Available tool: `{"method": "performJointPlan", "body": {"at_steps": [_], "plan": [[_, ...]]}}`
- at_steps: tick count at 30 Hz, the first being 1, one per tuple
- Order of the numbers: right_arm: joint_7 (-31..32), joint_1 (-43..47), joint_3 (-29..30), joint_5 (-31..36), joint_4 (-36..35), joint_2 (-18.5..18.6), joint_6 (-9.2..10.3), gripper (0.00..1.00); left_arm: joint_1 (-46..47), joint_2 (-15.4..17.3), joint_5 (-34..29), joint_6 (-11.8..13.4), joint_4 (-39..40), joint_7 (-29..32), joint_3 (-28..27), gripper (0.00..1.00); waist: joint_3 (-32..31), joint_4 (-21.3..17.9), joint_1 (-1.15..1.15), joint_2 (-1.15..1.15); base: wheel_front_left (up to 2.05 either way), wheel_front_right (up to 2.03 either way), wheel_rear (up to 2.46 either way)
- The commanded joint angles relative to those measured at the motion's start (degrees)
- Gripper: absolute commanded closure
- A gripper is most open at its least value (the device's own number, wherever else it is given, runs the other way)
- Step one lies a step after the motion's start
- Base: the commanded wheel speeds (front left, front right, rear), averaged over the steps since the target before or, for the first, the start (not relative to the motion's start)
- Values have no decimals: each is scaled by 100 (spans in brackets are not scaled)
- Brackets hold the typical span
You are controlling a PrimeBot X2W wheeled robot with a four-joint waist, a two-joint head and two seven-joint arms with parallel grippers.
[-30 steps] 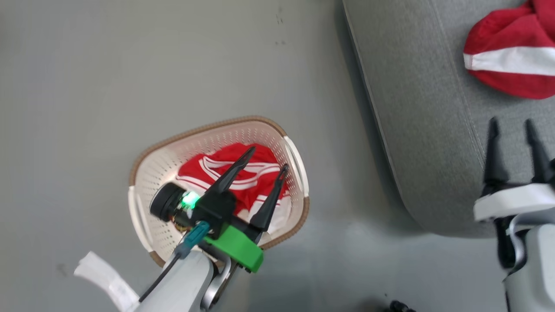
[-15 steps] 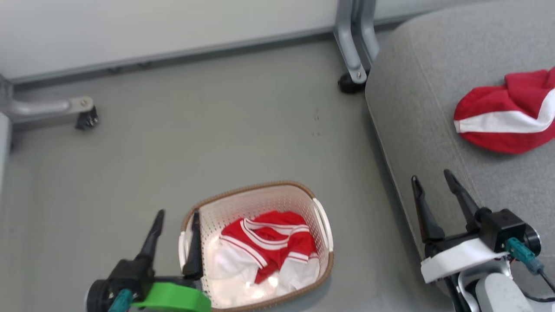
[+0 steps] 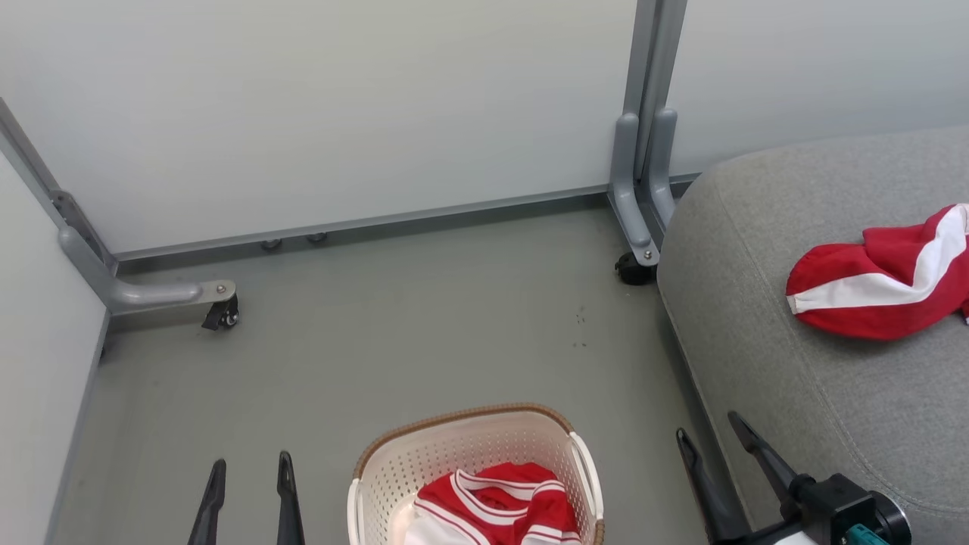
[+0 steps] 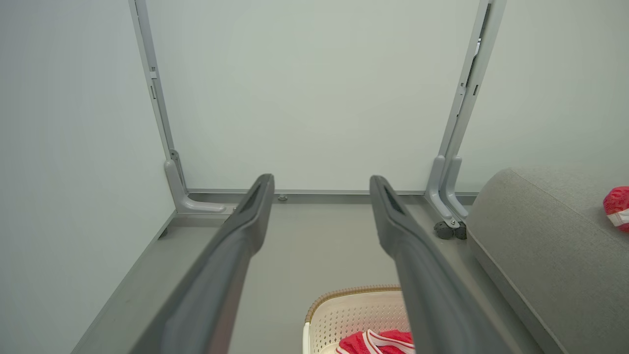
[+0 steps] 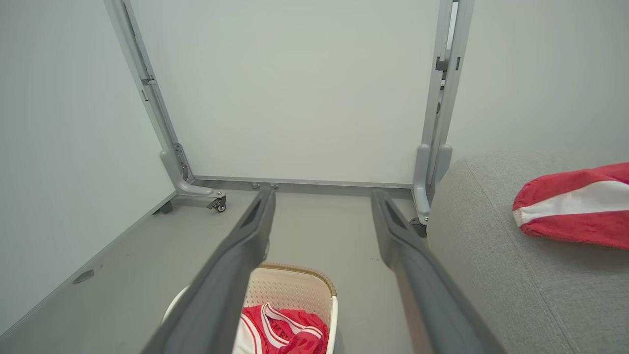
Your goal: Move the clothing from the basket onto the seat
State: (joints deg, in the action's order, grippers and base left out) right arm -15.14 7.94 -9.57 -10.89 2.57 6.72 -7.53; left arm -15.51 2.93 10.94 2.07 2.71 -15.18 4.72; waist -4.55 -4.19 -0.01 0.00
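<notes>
**Grippers spread and empty, one on each side of the basket**

Left gripper [image 3: 251, 460], head view, 7 o'clock: two dark fingers stand parallel and apart with nothing between them, over bare floor [image 3: 424, 333]. Right gripper [image 3: 707, 425], 5 o'clock: fingers are likewise spread and empty, tilted toward 11 o'clock, just beside the rounded edge of the seat [image 3: 757, 318].

The basket [image 3: 462, 415], 6 o'clock, stands on the floor between the two grippers and touches neither. Red-and-white clothing [image 3: 496, 499] lies heaped inside it. The seat fills 2 to 4 o'clock and carries a second red garment [image 3: 863, 291] with a white band at 3 o'clock, well apart from the basket. A strip of floor separates basket and seat.

Surroundings: pale panels [image 3: 341, 113] close the floor at 12 and 9 o'clock. A grey post [image 3: 643, 151] at 1 o'clock ends in a foot with a black caster [image 3: 632, 269] just beside the seat's corner. A second caster [image 3: 219, 312] sits at 9 o'clock.

Cut off or hidden: the lower frame edge removes the basket's near half, much of the clothing and the left gripper's body. The garment runs off the right edge. In each wrist view that gripper's own fingers cover part of the basket.
</notes>
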Motion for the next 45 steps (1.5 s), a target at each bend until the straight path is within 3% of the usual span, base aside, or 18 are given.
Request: {"method": "performJointPlan", "body": {"at_steps": [1,9,26,45], "plan": [[-1,142,-15,-23,-29,44,8,0,-209,-4,-51,39,10,6,20,0,-335,-20,1,0,0,0,0],[-2,395,6,30,7,2,8,0,-695,-2,-235,142,-4,6,139,0,-498,-100,1,0,0,0,0],[-2,232,39,31,-1,-116,8,0,-375,-2,-175,8,-165,6,65,0,-422,-127,1,0,0,0,0],[-2,236,95,26,-6,-87,8,0,-332,-2,-250,26,-202,6,164,0,-375,-118,1,0,0,0,0]]}}
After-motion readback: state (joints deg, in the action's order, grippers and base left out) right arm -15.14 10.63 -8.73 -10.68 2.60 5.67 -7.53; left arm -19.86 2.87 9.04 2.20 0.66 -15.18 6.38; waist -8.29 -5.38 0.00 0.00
